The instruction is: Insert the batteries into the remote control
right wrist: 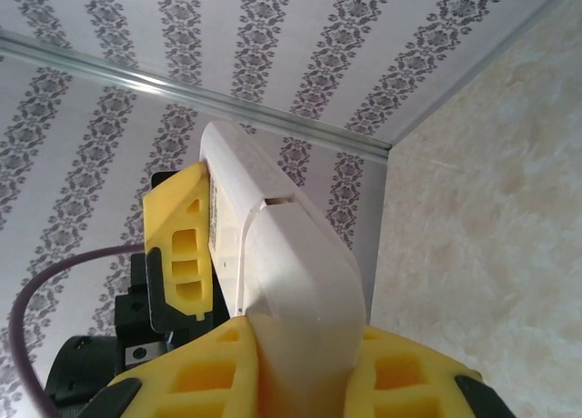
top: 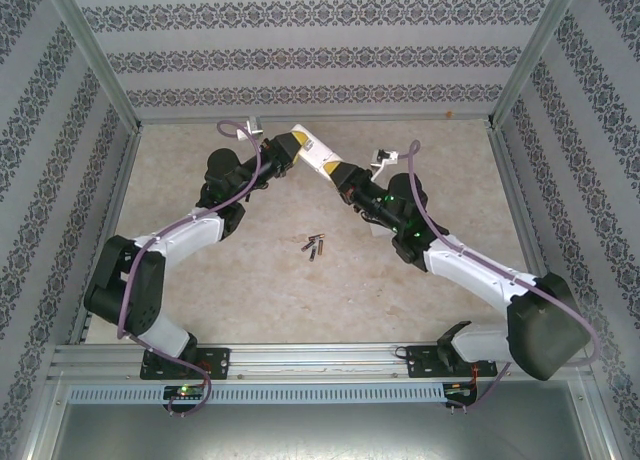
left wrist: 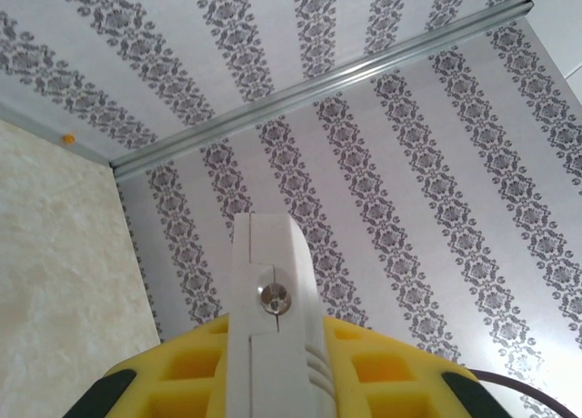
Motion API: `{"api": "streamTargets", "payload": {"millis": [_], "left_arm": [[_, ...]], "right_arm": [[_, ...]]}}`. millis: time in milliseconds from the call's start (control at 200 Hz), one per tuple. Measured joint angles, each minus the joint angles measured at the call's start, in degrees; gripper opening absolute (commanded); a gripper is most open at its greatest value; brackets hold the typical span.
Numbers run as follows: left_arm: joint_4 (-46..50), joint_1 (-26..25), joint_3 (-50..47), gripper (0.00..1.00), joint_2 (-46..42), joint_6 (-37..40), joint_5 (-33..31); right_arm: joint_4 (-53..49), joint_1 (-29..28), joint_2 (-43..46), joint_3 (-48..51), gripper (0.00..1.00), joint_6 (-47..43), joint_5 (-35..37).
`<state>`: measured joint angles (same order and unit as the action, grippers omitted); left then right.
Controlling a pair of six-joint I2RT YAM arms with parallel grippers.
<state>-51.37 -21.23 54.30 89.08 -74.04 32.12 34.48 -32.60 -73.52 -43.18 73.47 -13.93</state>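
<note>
Holding remote [top: 311, 151], batteries [top: 315, 247] loose on table [top: 230, 290]

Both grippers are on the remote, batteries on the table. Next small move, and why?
Probably pull the right gripper back to slide the cover off while the left gripper holds the remote steady. A notched seam shows just ahead of its grip, and the batteries lie loose on the table.

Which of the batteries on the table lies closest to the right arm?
The rightmost battery in the little cluster; the rest lie just to its left.
</note>
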Motion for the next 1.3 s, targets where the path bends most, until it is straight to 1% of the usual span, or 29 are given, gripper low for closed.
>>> {"api": "streamTargets", "payload": {"millis": [55,220,265,315,390,465,599,789,894,1059,1169,1224,1239,1299], "left_arm": [[1.3,0.0,-0.4,0.0,-1.2,0.0,0.8],[5.7,0.0,-1.8,0.0,-4.8,1.1,2.4],[6.9,0.0,-2.2,0.0,-5.7,1.8,2.4],[8.0,0.9,-2.6,0.0,-6.7,3.2,0.3],[9.2,4.3,-2.9,0.0,-8.6,4.6,-3.1],[9.7,6.3,-3.1,0.0,-10.3,6.1,-6.0],[10.8,6.3,-3.2,0.0,-11.7,8.1,-7.1],[13.2,6.3,-5.0,0.0,-11.7,9.4,-7.0],[15.1,6.2,-5.7,0.0,-11.7,10.3,-6.6],[17.2,5.3,-6.2,0.0,-11.7,11.3,-6.4],[17.6,4.7,-6.3,0.0,-11.7,11.6,-6.1],[17.6,4.6,-6.4,0.0,-11.6,11.7,-5.9],[17.6,4.5,-6.4,0.0,-11.6,11.7,-5.8],[17.9,4.4,-6.4,0.0,-11.6,11.8,-5.9]], "right_arm": [[0.3,0.1,1.2,1.2,0.08,0.0,-1.0],[0.7,0.5,4.2,3.9,0.08,0.1,-4.2],[0.7,0.9,5.0,4.7,0.08,0.0,-5.2],[-0.2,2.0,6.4,6.3,0.09,-0.4,-4.5],[-2.8,6.1,8.2,9.4,0.09,-1.1,-2.1],[-5.1,9.0,8.7,12.1,0.05,-1.7,-0.4],[-10.6,10.4,10.6,15.0,0.02,-3.4,0.2],[-23.8,14.1,12.1,15.6,0.03,-9.7,3.3],[-28.2,14.7,12.0,17.6,0.04,-12.3,4.1],[-31.8,14.7,9.8,22.0,0.1,-14.4,4.1],[-31.8,14.6,8.1,24.9,0.21,-14.4,4.0],[-31.5,14.1,9.1,25.9,0.3,-13.9,4.5],[-31.7,13.9,9.6,26.3,0.36,-13.0,5.0],[-33.4,13.1,12.2,27.7,0.49,-11.8,6.7]]}}
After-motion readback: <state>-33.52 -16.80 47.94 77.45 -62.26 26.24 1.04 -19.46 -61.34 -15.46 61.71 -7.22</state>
